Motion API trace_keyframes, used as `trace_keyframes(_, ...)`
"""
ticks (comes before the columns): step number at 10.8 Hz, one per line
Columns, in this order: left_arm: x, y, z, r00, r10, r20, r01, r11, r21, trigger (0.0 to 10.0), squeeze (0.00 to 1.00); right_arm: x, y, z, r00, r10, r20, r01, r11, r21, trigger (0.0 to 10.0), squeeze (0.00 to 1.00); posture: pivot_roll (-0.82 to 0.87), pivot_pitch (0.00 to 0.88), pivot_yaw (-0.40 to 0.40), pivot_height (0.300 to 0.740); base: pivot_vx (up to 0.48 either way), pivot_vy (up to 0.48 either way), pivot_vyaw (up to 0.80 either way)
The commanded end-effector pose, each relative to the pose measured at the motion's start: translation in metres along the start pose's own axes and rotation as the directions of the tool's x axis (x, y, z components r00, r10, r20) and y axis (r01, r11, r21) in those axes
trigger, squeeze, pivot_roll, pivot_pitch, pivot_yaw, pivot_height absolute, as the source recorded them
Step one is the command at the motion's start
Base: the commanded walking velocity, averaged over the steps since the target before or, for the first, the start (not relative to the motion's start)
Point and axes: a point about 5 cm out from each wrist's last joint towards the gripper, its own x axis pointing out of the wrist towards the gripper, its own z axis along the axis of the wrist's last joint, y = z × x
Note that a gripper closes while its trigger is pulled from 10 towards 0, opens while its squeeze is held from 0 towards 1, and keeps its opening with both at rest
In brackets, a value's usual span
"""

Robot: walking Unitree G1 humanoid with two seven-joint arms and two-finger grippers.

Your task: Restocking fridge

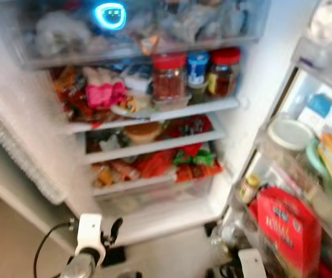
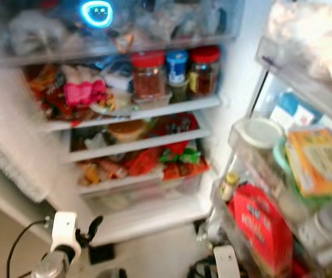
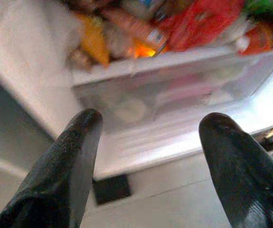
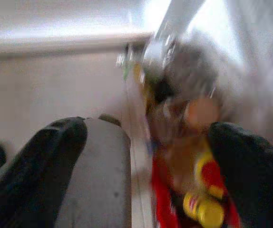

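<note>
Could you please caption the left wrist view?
Open left gripper facing the fridge's clear bottom drawer, packed food shelf above.

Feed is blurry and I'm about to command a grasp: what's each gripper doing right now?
Left gripper: open, empty, pointed at the fridge's bottom drawer.
Right gripper: open, holding nothing, low beside the door shelf.

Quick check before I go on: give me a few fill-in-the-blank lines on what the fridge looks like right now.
1. The fridge door stands ____.
2. The two big jars beside the blue-lidded one have ____ lids.
3. The left gripper has its fingers ____, holding nothing.
4. The red carton sits in the ____ rack.

Missing words: open; red; open; door
</note>
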Motion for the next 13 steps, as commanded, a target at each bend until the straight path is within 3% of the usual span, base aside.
trace_keyframes(1, -0.002, 0.001, -0.009, 1.000, 0.010, -0.028, -0.011, 1.000, -0.024, 10.0, 0.00, -0.011, 0.008, -0.037, 0.989, 0.034, -0.142, -0.033, 0.999, 0.003, 10.0, 0.00, -0.08, 0.076, 0.046, 0.651, -0.337, 0.000, 0.00)
trace_keyframes(6, -0.002, 0.007, -0.025, 0.993, 0.020, -0.118, -0.024, 0.999, -0.035, 10.0, 0.00, -0.011, 0.008, -0.036, 0.989, 0.039, -0.144, -0.038, 0.999, 0.009, 10.0, 0.00, -0.07, 0.073, 0.049, 0.651, -0.340, 0.000, 0.00)
trace_keyframes(8, -0.008, 0.015, -0.044, 0.961, 0.078, -0.264, -0.103, 0.991, -0.084, 10.0, 0.00, -0.011, 0.009, -0.036, 0.989, 0.041, -0.145, -0.040, 0.999, 0.010, 10.0, 0.00, -0.07, 0.068, 0.049, 0.651, 0.000, 0.000, 0.00)
trace_keyframes(10, -0.025, 0.021, -0.070, 0.898, 0.101, -0.427, -0.174, 0.975, -0.137, 10.0, 0.00, -0.011, 0.010, -0.037, 0.988, 0.046, -0.147, -0.044, 0.999, 0.011, 10.0, 0.00, -0.07, 0.056, 0.054, 0.651, 0.000, 0.000, 0.00)
trace_keyframes(13, -0.035, 0.017, -0.083, 0.866, 0.091, -0.492, -0.180, 0.974, -0.136, 10.0, 0.00, -0.012, 0.010, -0.038, 0.988, 0.046, -0.151, -0.045, 0.999, 0.013, 10.0, 0.00, -0.08, 0.038, 0.055, 0.651, 0.000, 0.479, 0.00)
